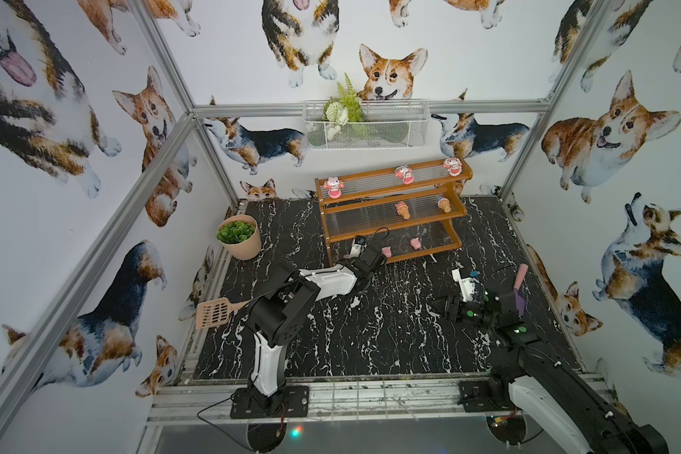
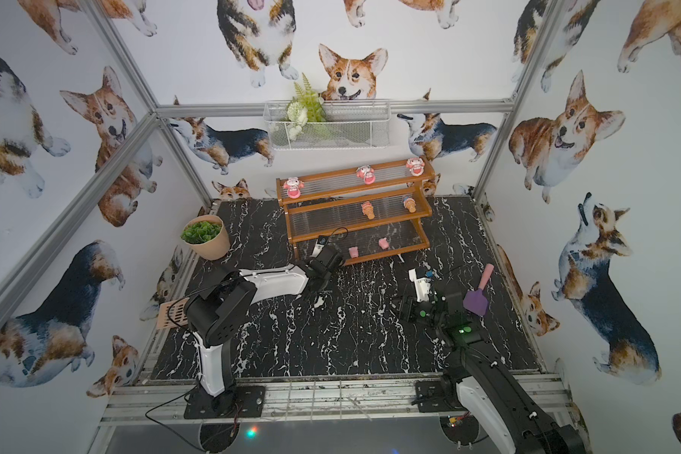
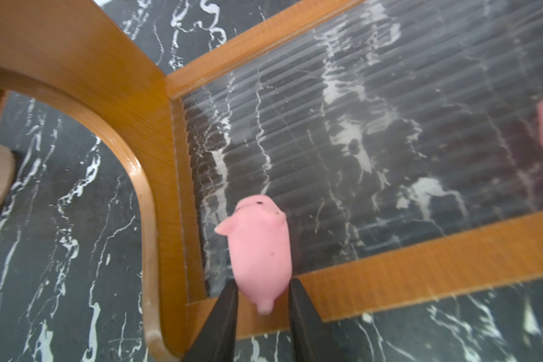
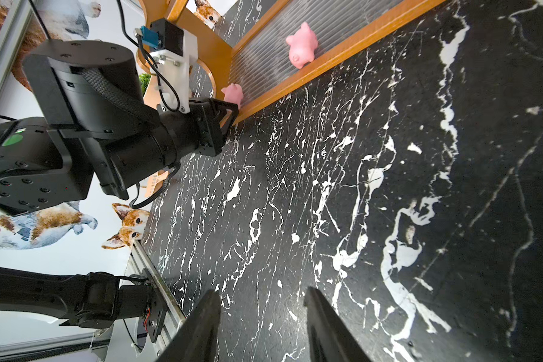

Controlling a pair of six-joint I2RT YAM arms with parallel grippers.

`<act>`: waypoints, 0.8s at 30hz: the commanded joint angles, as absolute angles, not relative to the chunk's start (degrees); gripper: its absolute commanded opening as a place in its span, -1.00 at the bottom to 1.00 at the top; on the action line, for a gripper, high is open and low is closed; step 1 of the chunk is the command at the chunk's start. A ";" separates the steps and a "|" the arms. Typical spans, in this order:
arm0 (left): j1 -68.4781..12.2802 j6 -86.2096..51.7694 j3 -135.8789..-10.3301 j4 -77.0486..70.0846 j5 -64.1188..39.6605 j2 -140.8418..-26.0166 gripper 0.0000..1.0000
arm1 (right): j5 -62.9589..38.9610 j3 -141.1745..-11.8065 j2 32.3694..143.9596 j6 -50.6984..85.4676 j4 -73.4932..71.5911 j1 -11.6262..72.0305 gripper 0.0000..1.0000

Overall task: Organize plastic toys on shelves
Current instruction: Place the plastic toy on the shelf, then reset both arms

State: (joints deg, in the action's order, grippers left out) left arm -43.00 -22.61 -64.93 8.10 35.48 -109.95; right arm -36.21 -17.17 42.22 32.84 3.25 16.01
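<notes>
**Left wrist view.** My left fingers flank the rear of a pink pig. The pig lies at the 9 o'clock end of the bottom tier of the shelves, its rear over the front rail. I cannot tell whether I grip it.

**Right wrist view.** My right fingers hang parted and empty above the bench, toward 3 o'clock.

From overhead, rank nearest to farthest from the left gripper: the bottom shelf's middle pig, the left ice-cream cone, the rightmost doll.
From the left gripper:
1. Middle pig, bottom shelf.
2. Left ice-cream cone, middle shelf.
3. Rightmost doll, top shelf, right end.
</notes>
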 commanded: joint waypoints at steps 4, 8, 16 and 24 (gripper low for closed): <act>-43.41 -24.34 -59.70 7.98 27.53 -102.11 -0.01 | -36.70 -17.11 41.97 32.52 1.38 15.93 -0.02; -44.10 -25.15 -55.22 7.86 23.62 -95.58 0.09 | -36.61 -17.12 41.84 32.52 1.49 15.92 -0.02; -44.23 -22.96 -38.93 3.24 10.07 -68.75 0.15 | -36.52 -16.92 37.78 32.13 2.16 15.95 -0.01; -41.24 -21.93 -21.10 -3.20 3.34 -32.93 0.98 | -24.04 -19.36 24.67 29.96 12.41 15.83 0.09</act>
